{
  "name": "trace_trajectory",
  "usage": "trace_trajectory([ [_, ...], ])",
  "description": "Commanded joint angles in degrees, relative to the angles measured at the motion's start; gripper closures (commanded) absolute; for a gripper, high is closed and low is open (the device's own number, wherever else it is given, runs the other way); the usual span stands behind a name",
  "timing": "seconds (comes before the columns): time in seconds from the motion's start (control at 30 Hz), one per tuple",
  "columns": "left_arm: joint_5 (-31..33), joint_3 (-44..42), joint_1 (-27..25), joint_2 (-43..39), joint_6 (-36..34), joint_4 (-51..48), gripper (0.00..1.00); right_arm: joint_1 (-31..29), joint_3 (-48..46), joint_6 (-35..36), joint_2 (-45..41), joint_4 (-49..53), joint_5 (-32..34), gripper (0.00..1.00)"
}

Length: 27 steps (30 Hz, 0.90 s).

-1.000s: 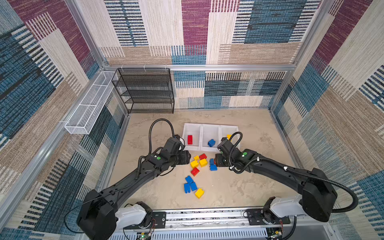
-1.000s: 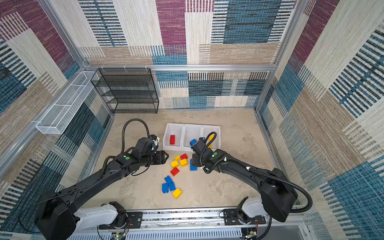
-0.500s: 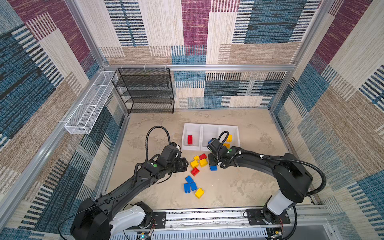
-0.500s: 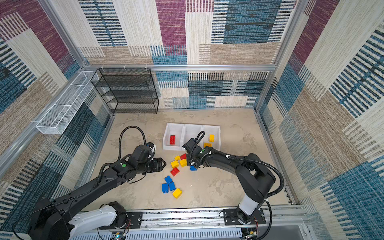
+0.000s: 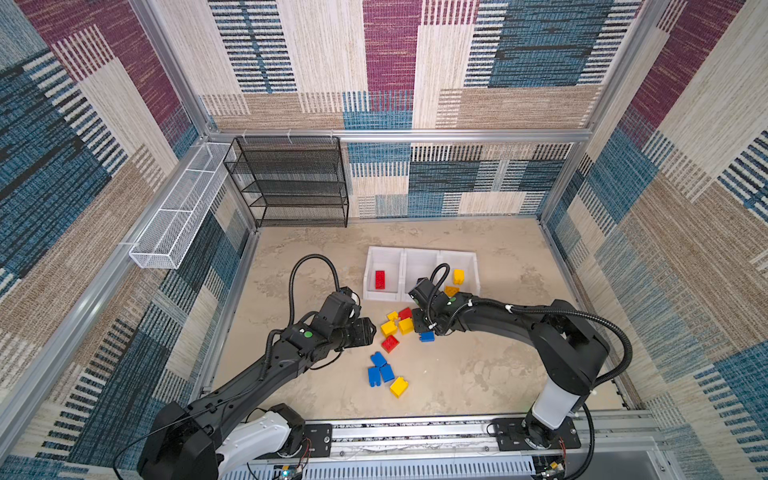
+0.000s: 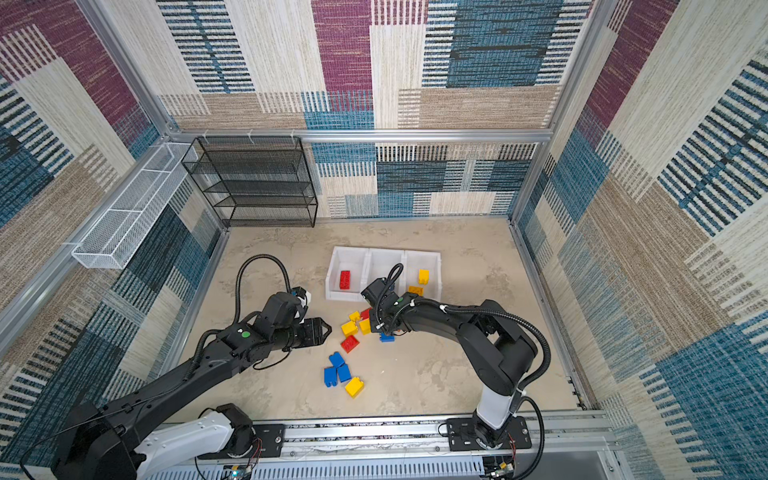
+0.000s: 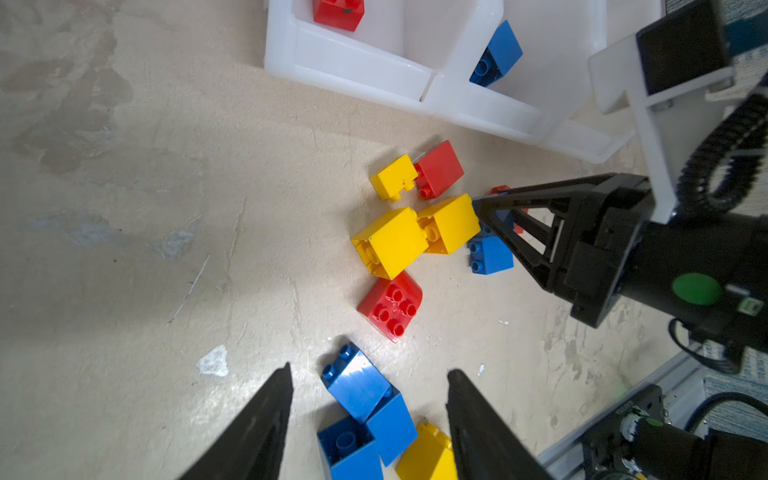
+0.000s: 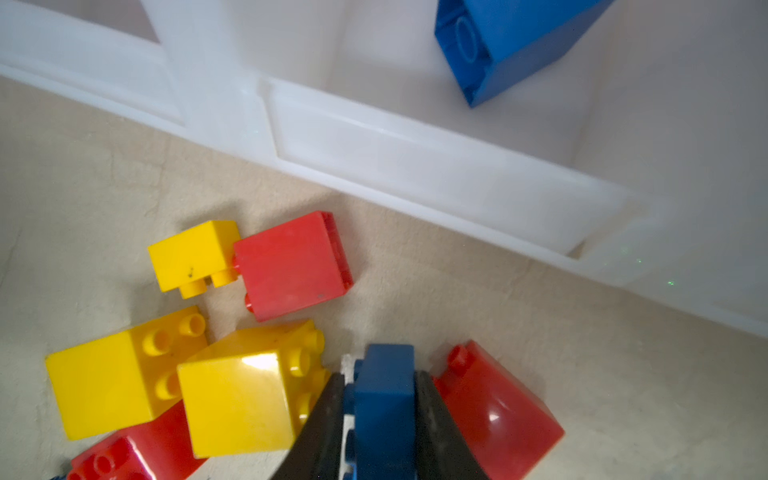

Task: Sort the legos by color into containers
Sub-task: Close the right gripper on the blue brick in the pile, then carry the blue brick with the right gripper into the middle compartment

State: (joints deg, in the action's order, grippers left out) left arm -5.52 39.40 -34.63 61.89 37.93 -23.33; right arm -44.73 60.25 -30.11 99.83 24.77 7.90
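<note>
- Gripping a small blue plastic studded brick (image 8: pixel 384 399), the right gripper (image 8: pixel 380 380) has its black jaws clamped on the brick's two sides, low over the beige tabletop (image 5: pixel 478 374) just in front of the bins.
- A square yellow brick (image 8: pixel 237 395) sits against one finger; a red sloped brick (image 8: pixel 494 411) lies just beside the other.
- Left gripper (image 7: pixel 370 376): jaws apart, holding nothing, near a loose red studded brick (image 5: pixel 390 343).
- A cluster of blue bricks (image 5: pixel 379 371) with one yellow corner brick (image 5: pixel 399 387) lies nearer the rail.
- Three white plastic open-top bins (image 5: pixel 422 254) stand in a row: a long red brick (image 5: pixel 380 279) in the left bin, a blue binned brick (image 7: pixel 496 52) in the middle, two yellow binned bricks (image 5: pixel 458 276) in the right.
</note>
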Motion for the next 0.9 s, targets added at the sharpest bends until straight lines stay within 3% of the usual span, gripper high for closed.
trace_trajectory([
  [0.0, -0.3, -0.7, 0.0, -0.6, 1.6, 0.7, 0.38, -0.1, 0.5, 0.6, -0.1, -0.6, 0.1, 0.7],
  [0.43, 1.2, -1.4, 0.1, -2.5, 1.6, -0.4, 0.38, -0.2, 2.2, 1.1, -2.0, 1.3, 1.6, 0.74],
  [0.63, 1.6, -2.0, 0.0, -3.6, 2.0, -1.3, 0.38, 1.7, 11.0, 7.0, -2.9, 4.5, 4.6, 0.74],
  [0.87, 1.1, -2.7, 0.0, -4.8, 2.5, -1.9, 0.37, 7.1, 21.2, 12.3, 5.2, 4.1, 2.8, 0.74],
])
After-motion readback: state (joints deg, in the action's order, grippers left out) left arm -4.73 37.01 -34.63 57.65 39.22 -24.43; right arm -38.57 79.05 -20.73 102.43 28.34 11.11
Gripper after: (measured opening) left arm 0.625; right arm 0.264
